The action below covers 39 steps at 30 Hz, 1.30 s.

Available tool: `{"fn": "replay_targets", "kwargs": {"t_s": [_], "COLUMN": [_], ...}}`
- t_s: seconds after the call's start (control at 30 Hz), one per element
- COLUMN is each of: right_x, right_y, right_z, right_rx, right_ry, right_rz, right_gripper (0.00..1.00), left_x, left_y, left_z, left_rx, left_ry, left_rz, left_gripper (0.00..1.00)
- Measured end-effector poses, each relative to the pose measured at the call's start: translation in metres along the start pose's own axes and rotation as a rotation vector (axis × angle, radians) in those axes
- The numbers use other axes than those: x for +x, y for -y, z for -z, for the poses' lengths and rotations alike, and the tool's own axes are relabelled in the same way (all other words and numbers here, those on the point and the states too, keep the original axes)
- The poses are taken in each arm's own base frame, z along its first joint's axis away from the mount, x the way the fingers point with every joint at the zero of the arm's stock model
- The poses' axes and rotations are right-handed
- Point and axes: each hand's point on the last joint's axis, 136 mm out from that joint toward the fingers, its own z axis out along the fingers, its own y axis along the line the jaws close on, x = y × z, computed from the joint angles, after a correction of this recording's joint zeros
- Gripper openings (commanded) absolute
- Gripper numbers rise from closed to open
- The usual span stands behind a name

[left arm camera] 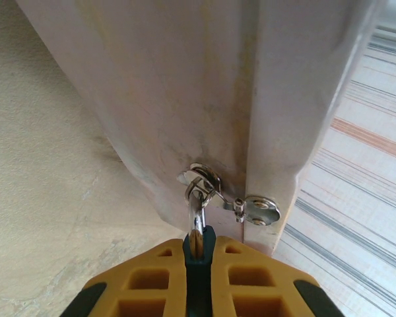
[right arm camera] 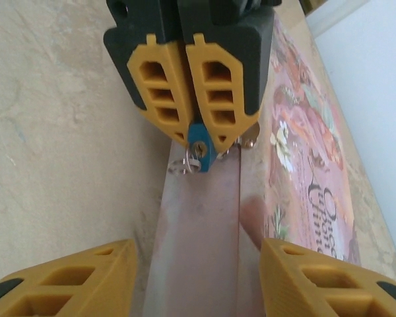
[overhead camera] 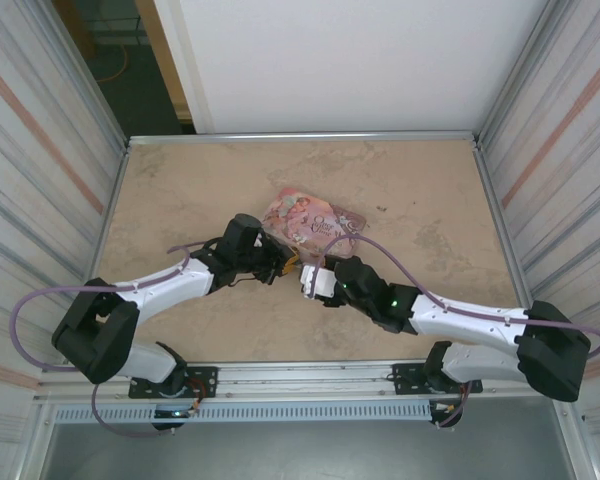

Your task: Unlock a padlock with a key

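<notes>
Closest in, the right gripper (right arm camera: 198, 246) hangs with its jaws parted and nothing between them, aimed along the side of the pink illustrated tin (right arm camera: 303, 165). Just beyond, the left gripper (right arm camera: 197, 135) is clenched on the tiny blue padlock (right arm camera: 199, 150), keyhole facing the right gripper. Its silvery shackle (left arm camera: 197, 221) is hooked through the tin's metal clasp (left arm camera: 204, 178).

My left gripper (right arm camera: 201, 135) is covering most of the padlock (right arm camera: 199, 150), leaving just its blue keyhole end showing, and the picture edge is cutting off the pink tin (right arm camera: 303, 178).
</notes>
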Motion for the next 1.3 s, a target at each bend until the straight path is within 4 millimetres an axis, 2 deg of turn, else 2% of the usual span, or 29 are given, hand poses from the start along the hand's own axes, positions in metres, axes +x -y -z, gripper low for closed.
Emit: {"fn": "replay_targets", "kwargs": {"t_s": [0.43, 0.7, 0.93, 1.3], "right_x": [-0.012, -0.015, -0.012, -0.012], "right_y": [0.002, 0.002, -0.002, -0.004], "right_z": [-0.021, -0.027, -0.031, -0.035], "right_rx": [0.029, 0.038, 0.029, 0.029], "right_ry": [0.009, 0.004, -0.006, -0.007], "right_rz": [0.017, 0.02, 0.026, 0.013], "right_gripper": [0.31, 0.23, 0.21, 0.13], "left_x": [0.0, 0.0, 0.002, 0.002], "left_y": [0.0, 0.0, 0.0, 0.001], "left_z": [0.0, 0.0, -0.001, -0.001], "left_rx": [0.0, 0.001, 0.0, 0.002], "left_ry": [0.0, 0.0, -0.004, -0.004], "left_rz": [0.004, 0.008, 0.008, 0.014], "left_gripper": [0.0, 0.0, 0.0, 0.0]}}
